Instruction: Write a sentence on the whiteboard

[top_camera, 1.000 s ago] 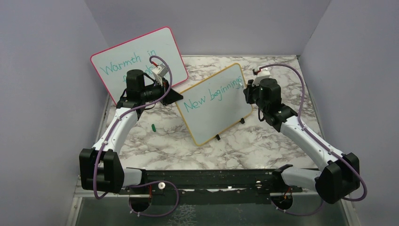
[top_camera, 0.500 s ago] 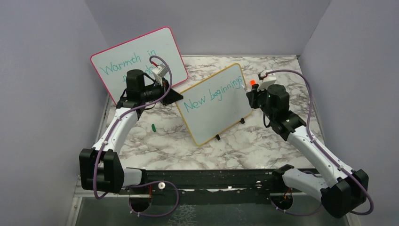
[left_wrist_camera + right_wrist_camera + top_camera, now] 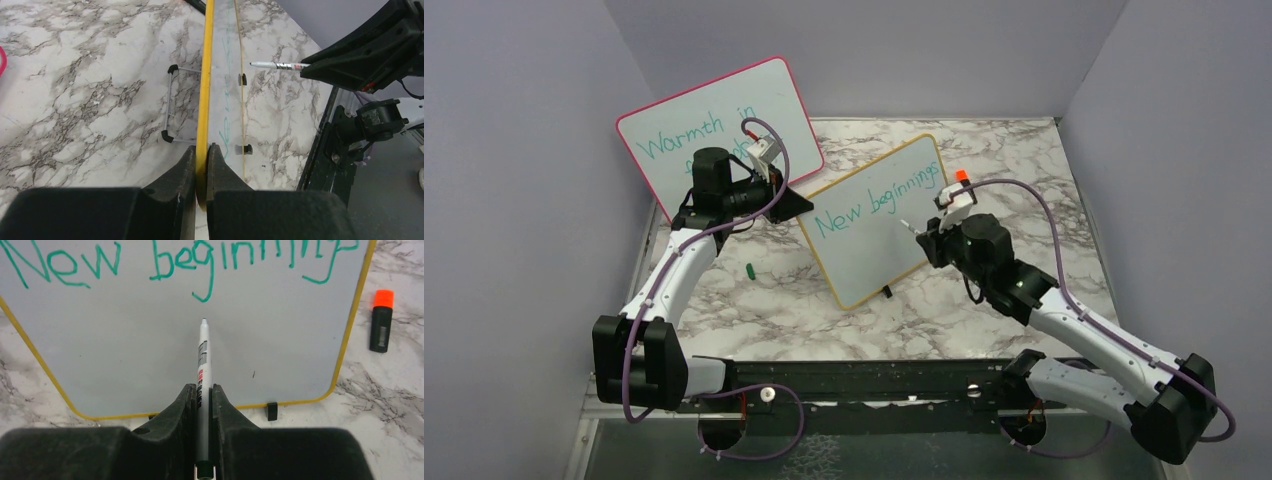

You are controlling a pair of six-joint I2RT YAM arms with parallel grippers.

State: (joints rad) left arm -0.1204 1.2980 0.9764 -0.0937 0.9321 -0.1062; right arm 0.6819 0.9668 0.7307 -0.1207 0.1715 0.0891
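**Whiteboard** (image 3: 874, 250): small, rectangular, with a rounded yellow-orange frame. It is standing upright at the middle of the worktop (image 3: 774, 310), turned at an angle so that its right end is lying farther back. It is resting on small black feet (image 3: 271, 411), with a grey wire stand (image 3: 170, 107) propping it from behind.

**Sentence** (image 3: 175, 260): teal-green handwriting that is running in one slanted line across the upper part of the board and reading "New beginnings". The area below the line is showing bare.

**Left hand** (image 3: 201, 150): it is pinching the near left edge of the yellow frame, with both fingers closed flat against it.

**Right hand** (image 3: 203, 389): it is facing the front of the board, with its fingers narrowed around a marker pen (image 3: 202, 355).

**Marker pen**: white-barrelled, and it is pointing its tip at the blank area just below "beginnings". Whether the tip is touching the surface cannot be told.

**Highlighter** (image 3: 381, 320): black with an orange cap. It is lying on the worktop just right of the board's right edge, apart from the frame.

**Green cap** (image 3: 750, 269): small, and it is lying on the worktop left of the board, near the left arm.

**Pink-framed whiteboard** (image 3: 674, 130): larger, and it is leaning at the far left behind the left arm. It is showing the teal words "Warmth in", with the rest hidden by the arm.

**Worktop**: white-and-grey marble pattern, and it is carrying everything listed.
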